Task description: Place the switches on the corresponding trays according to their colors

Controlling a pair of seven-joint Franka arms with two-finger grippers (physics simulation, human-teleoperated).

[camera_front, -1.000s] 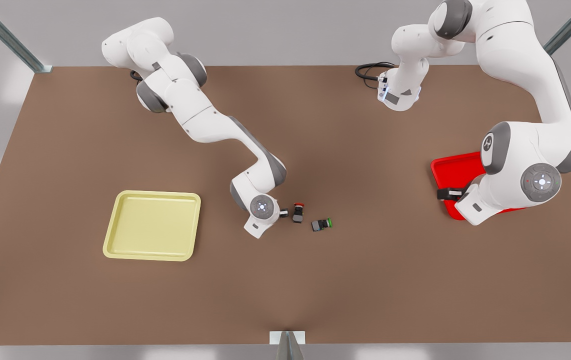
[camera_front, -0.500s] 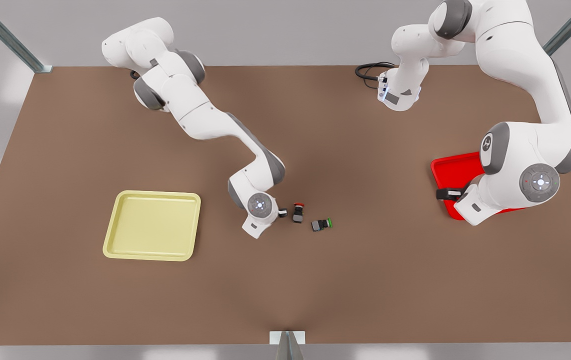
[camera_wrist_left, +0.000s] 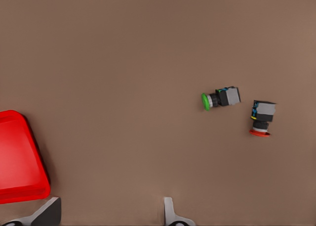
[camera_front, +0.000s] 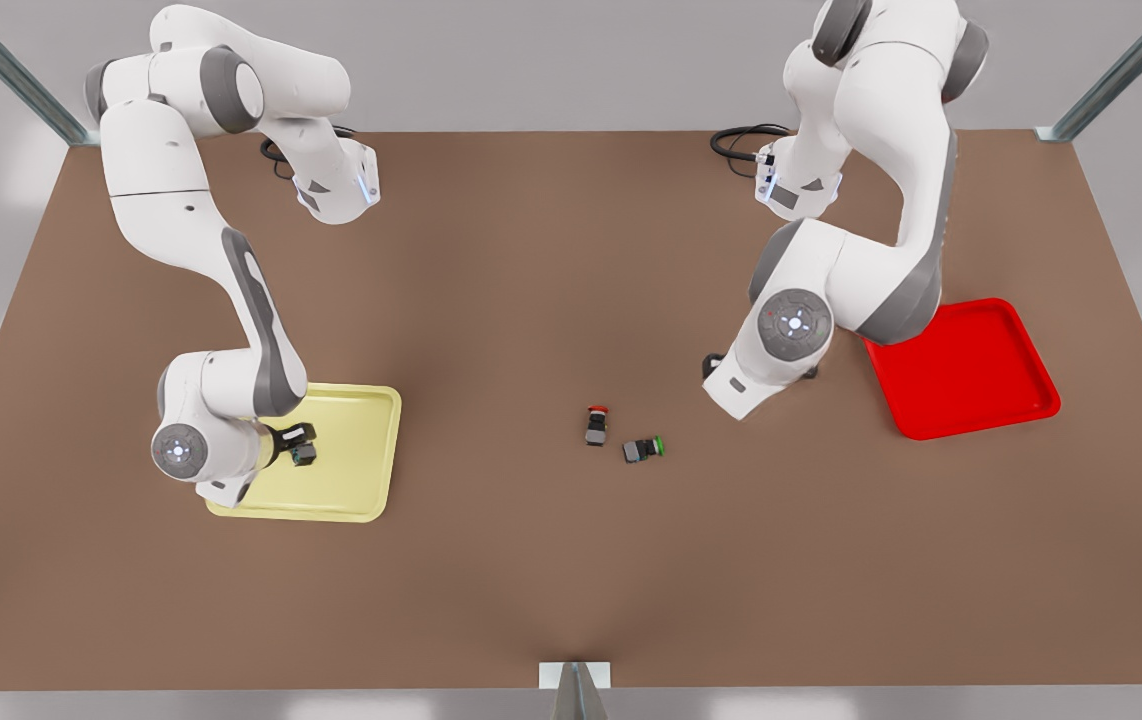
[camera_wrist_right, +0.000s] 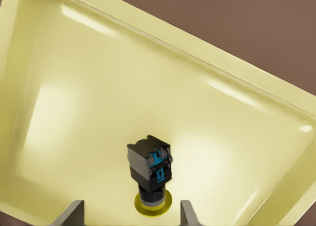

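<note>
A smooth brown table (camera_front: 551,560) fills the front view, with two glossy white and grey jointed arms reaching in from the top edge. At the lower left of the front view lies the pale yellow tray (camera_front: 361,470), a shallow square of shiny plastic with rounded corners and a raised rim. The right gripper (camera_front: 299,446) hangs over this tray's left part; in the right wrist view its two grey fingertips (camera_wrist_right: 73,212) stand wide apart on either side of the yellow switch (camera_wrist_right: 150,176), which sits on the tray floor as a dark blocky body over a round yellow cap, and the tips do not touch it. Near the middle of the front view, on bare table, lie the red switch (camera_front: 596,425) and, just beside it toward the front view's right, the green switch (camera_front: 643,449), both tiny dark blocks with round coloured caps, lying on their sides. At the right of the front view rests the bright red tray (camera_front: 971,375), glossy and square with rounded corners. The left gripper (camera_front: 713,366) hovers between that tray and the two switches; the left wrist view shows its fingertips (camera_wrist_left: 170,213) spread wide and holding nothing.
</note>
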